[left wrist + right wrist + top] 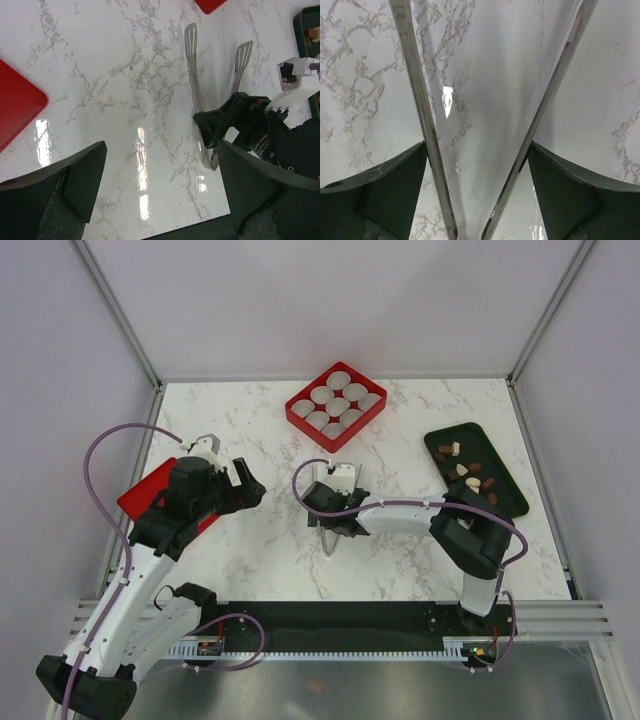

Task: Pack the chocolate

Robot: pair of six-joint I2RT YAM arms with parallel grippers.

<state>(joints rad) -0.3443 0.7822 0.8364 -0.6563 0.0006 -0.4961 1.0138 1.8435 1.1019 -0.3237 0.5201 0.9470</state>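
The chocolate (466, 472), several small brown and tan pieces, lies on a dark tray (510, 498) at the right. Metal tweezers (329, 538) lie on the marble at centre, their flat tips pointing away (191, 37). My right gripper (336, 502) straddles the tweezers (420, 100). Its two fingers press against the outer sides of both arms (477, 150). My left gripper (248, 480) hovers open over bare marble to the left (162, 150), with nothing between its fingers.
A red box (300, 418) filled with white paper cups (338, 405) stands at the back centre. A flat red lid (150, 492) lies under the left arm, near the table's left edge (20, 100).
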